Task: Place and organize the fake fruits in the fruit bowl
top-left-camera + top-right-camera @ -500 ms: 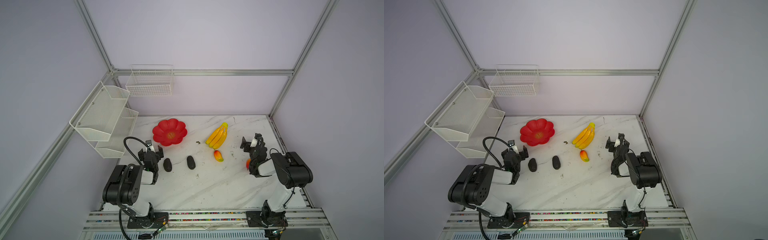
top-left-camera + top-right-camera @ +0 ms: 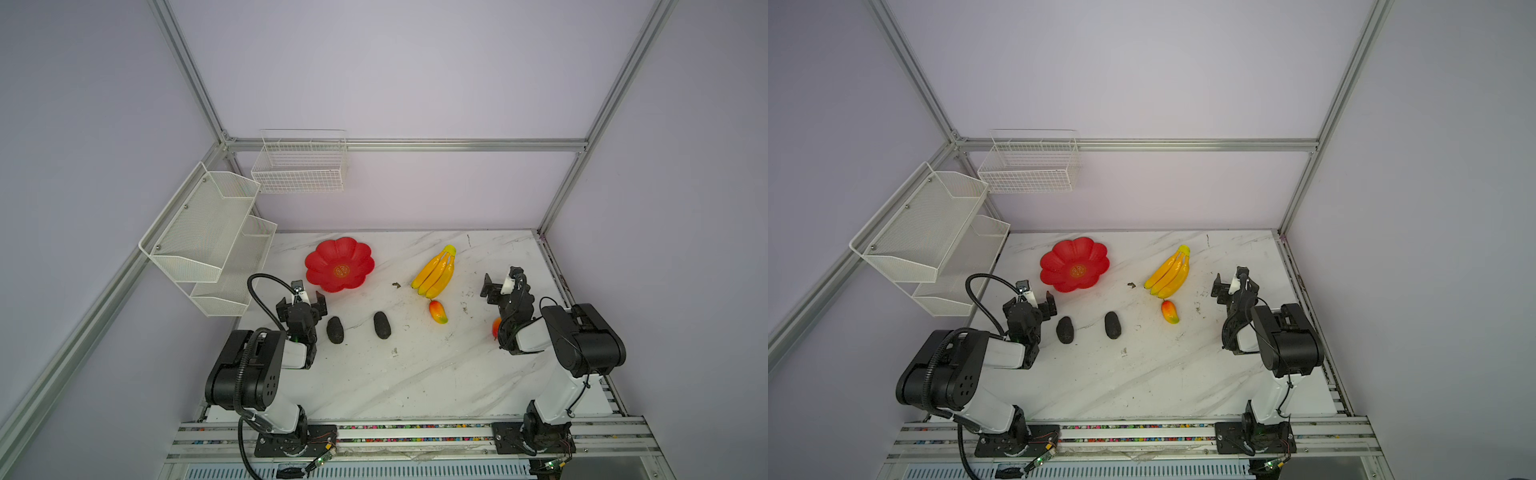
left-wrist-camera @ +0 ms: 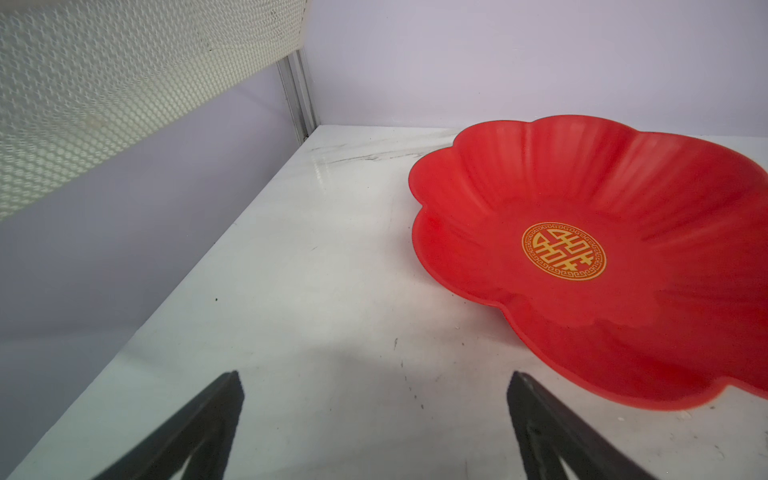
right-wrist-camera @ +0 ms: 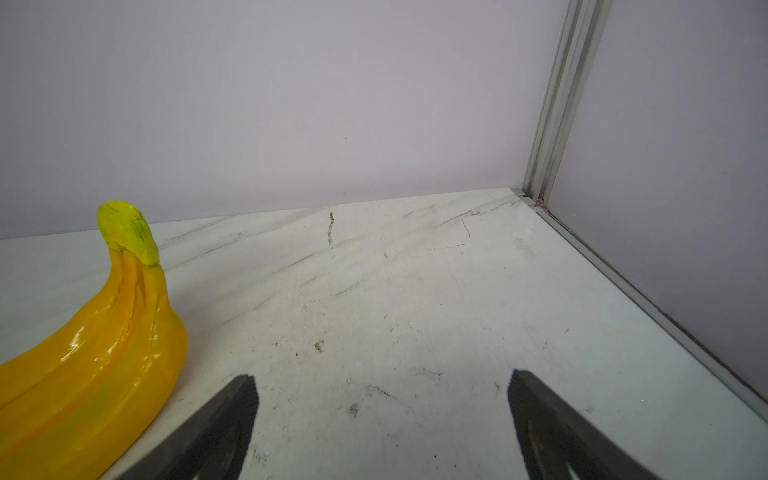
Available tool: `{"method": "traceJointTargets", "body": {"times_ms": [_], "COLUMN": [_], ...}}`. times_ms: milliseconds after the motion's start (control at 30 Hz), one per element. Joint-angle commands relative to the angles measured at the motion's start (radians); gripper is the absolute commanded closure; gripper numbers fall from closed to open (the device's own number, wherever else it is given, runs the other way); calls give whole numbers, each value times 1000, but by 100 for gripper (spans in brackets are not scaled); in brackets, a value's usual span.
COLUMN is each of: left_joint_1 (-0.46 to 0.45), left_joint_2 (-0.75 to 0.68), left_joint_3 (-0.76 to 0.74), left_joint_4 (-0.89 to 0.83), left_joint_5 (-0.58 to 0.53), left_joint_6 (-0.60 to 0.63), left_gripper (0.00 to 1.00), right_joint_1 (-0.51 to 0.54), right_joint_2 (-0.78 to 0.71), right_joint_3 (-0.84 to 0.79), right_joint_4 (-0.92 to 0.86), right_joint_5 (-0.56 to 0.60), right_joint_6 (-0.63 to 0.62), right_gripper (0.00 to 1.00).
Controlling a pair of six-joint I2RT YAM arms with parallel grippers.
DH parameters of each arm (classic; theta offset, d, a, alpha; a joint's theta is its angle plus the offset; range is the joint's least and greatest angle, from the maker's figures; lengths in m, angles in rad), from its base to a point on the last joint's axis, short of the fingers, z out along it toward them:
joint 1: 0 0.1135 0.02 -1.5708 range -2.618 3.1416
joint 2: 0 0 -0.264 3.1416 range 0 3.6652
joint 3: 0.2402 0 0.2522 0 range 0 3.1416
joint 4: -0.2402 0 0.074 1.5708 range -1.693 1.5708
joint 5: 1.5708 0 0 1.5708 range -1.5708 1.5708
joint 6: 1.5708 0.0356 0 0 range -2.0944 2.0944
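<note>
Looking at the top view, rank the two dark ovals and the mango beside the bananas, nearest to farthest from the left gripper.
1. The dark oval, just right of the left gripper.
2. The second dark oval, farther right, mid-table.
3. The mango, right of centre, at the near end of the banana bunch.

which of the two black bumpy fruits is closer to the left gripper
The left black oval, lying right beside the left gripper; the right black oval sits farther off, toward the mango piece.
</note>
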Motion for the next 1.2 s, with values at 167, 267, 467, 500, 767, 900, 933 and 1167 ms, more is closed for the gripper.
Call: {"method": "traceJointTargets", "body": {"times_ms": [167, 267, 467, 500, 767, 900, 933, 1167], "left_joint_1": [-5, -41, -141, -152, -299, -365, -371, -383], "left_joint_2": [-23, -150, -372, -384, -295, -277, -268, -231], "left_joint_3": [13, 60, 236, 267, 497, 501, 502, 511], "left_joint_4": [51, -142, -533, -581, -831, -813, -808, -764], "left_joint_5": [-33, -108, -66, 25, 590, 618, 618, 603], "left_joint_6": [11, 30, -37, -49, -19, 55, 58, 28], "left_gripper": [0, 0, 0, 0, 0, 0, 0, 0], "right_joint_1": [-3, -3, -3, -3, -3, -3, -3, -2], "right_joint_2": [-66, -170, -276, -270, -9, 93, 113, 266], "right_joint_3": [19, 88, 202, 243, 529, 607, 632, 774], "right_joint_4": [-29, -243, -439, -498, -761, -719, -723, -720], "right_joint_5": [15, 14, -139, -208, -673, -805, -839, -890], "right_joint_6": [-20, -18, -68, -88, -178, -185, -186, -144], "right_gripper": [3, 3, 3, 3, 4, 9, 12, 18]}}
